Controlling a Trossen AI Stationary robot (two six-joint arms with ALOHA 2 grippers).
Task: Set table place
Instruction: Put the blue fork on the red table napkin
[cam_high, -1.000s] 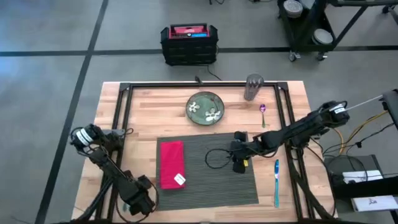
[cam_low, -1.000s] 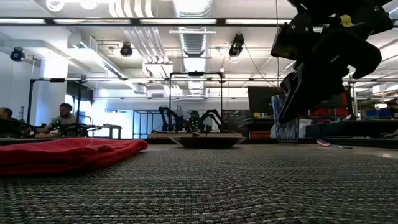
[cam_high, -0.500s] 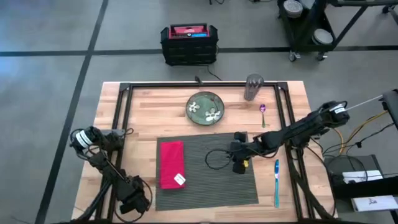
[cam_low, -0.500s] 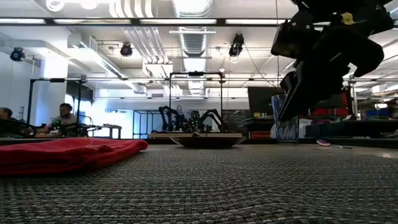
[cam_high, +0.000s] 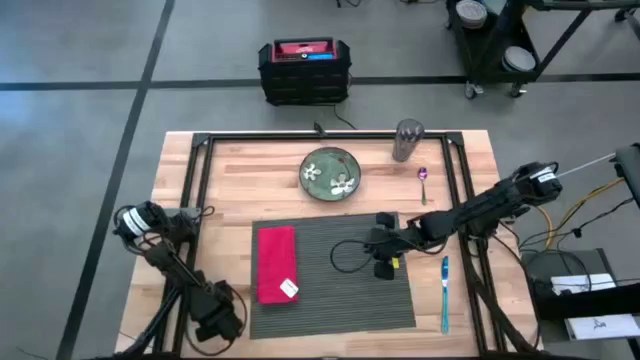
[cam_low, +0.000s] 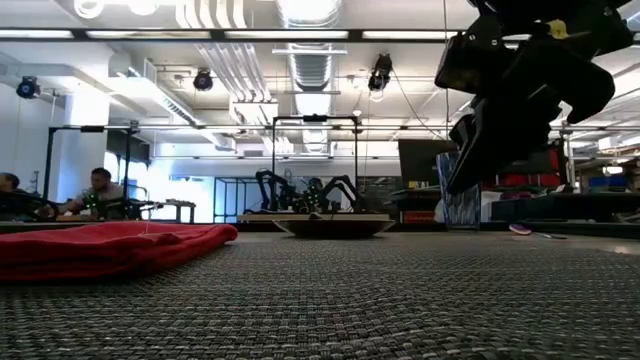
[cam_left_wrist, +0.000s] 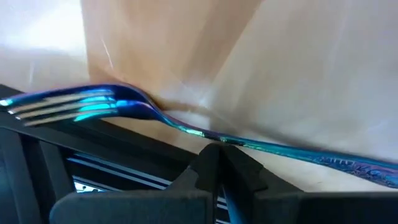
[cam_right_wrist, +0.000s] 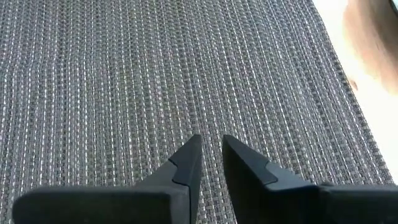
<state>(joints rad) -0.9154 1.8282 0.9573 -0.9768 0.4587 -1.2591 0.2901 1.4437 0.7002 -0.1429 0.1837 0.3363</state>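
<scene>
So far only part of the setting is in place: the dark grey ribbed rectangular placemat (cam_high: 335, 270) lies on the near middle of the light-wood butcher-block table (cam_high: 240, 190), with a folded red cloth napkin (cam_high: 277, 262) on its left part. The round green patterned plate (cam_high: 331, 172), the grey metal tumbler (cam_high: 407, 140) and a small purple-bowled spoon (cam_high: 423, 180) sit beyond the mat, and a blue-handled utensil (cam_high: 444, 290) lies just right of it — all, I judge, yet to be placed. The left gripper (cam_left_wrist: 219, 163), at the table's near left corner, is clenched on an iridescent blue metal fork (cam_left_wrist: 130, 109). The right gripper (cam_right_wrist: 208, 152) hovers over the mat's right part, its fingers nearly closed and holding nothing.
</scene>
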